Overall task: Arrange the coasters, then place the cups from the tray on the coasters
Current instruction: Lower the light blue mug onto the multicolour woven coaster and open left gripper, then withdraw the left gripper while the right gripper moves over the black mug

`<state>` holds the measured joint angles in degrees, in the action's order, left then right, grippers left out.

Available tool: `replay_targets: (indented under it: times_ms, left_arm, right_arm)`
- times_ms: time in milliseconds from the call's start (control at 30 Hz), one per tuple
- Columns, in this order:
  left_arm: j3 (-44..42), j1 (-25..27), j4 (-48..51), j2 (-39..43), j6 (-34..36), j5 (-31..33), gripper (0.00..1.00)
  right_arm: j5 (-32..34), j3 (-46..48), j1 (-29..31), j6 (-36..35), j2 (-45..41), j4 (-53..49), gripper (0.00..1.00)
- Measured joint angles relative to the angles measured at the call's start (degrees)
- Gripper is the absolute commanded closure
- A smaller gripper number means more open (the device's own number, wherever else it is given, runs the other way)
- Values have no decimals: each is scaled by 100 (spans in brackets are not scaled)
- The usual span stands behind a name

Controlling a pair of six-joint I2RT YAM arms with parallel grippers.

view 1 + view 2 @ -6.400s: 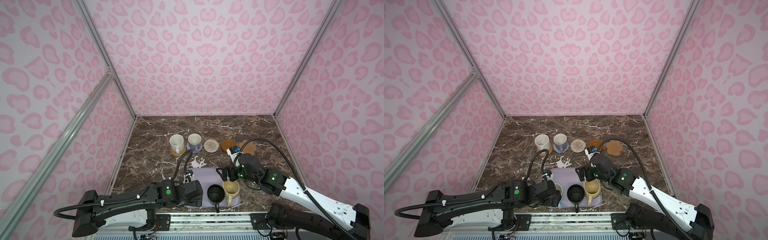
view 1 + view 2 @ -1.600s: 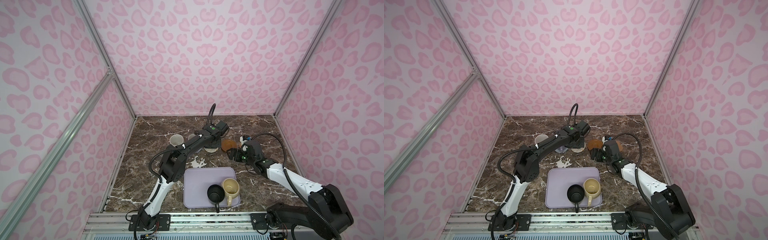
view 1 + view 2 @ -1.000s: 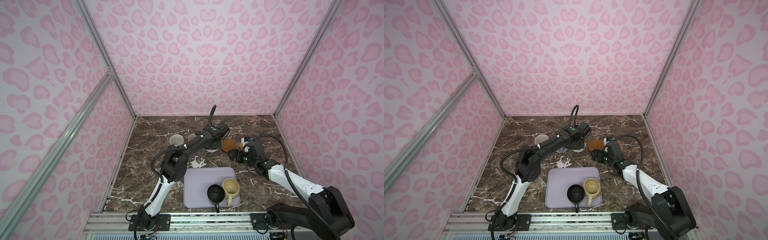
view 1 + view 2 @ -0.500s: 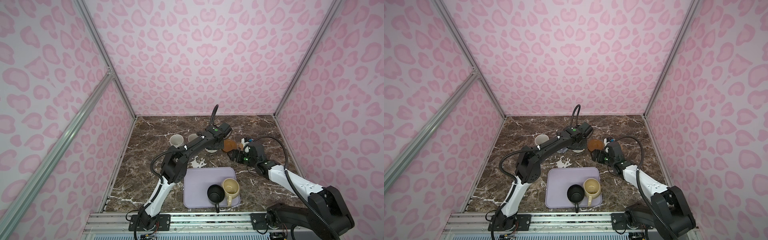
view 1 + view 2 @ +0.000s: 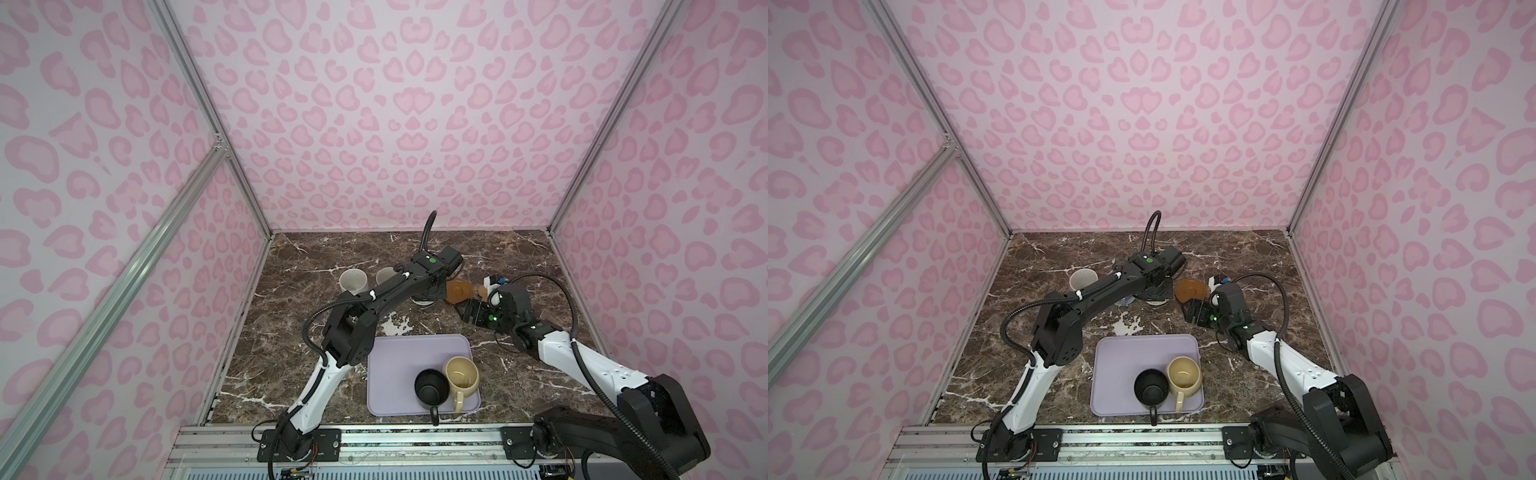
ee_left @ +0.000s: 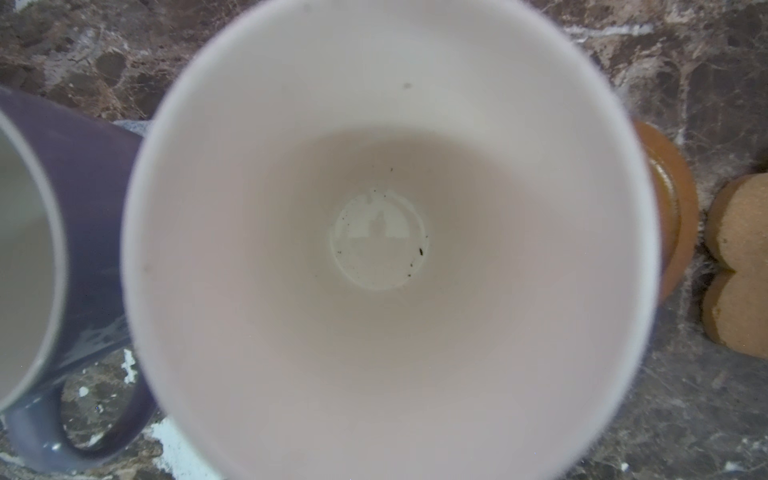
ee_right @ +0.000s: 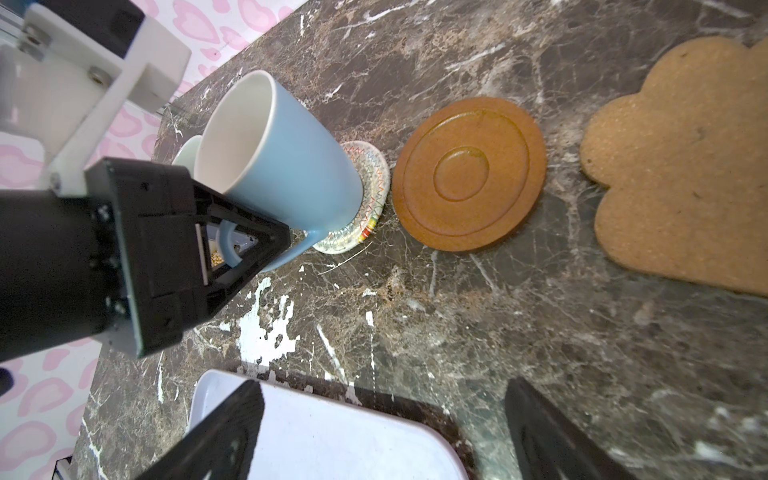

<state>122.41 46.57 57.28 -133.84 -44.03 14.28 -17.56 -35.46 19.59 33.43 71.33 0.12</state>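
Left gripper (image 7: 232, 245) is clamped on the handle of the blue mug (image 7: 286, 166), holding it at the cream woven coaster (image 7: 365, 199) near the back of the table (image 5: 332, 257). The right wrist view shows the mug's base toward the coaster's near edge, not centred. Whether it is resting on the weave or just above it cannot be told.

The main risk is the release. If the base overlaps the coaster's raised edge, the mug would probably rock or slide off once the jaws open. The soft weave could also shift under it. The jaws sit tight around a thin handle, so an uneven opening or a sideways pull-away could drag the mug with them.

Space is tight. In the left wrist view the lavender mug (image 6: 83, 249) stands just beside the blue one. The brown wooden coaster (image 6: 673, 208) lies close on the other side, with the paw-shaped coaster (image 6: 739, 266) beyond it. A wide retreat could bump the lavender mug or push the empty coasters out of line. The white mug (image 5: 353, 280) is farther along and looks safe.

Right gripper (image 7: 382, 386) hangs empty with its jaws spread, near the far edge of the tray (image 5: 399, 357) and close to the left arm. If both arms move at once, they could meet.

The black mug (image 5: 430, 388) and beige mug (image 5: 461, 374) appear to touch on the tray, so grabbing one may nudge the other.
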Motion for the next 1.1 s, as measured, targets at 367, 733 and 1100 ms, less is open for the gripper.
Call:
replay_targets:
  times_ms: [367,733,1100]
  left_arm:
    - [-188,-24,-184,0,-39,-31,55]
    - [-702,74,-494,774,13,116,6]
    - [-3495,214,-2085,3633,44,356,5]
  right_arm:
    - [-2,11,-22,2,-70,0,7]
    - [-225,103,44,0,-341,114,3]
    - [938,-581,1204,-431,-1399,-1047,2]
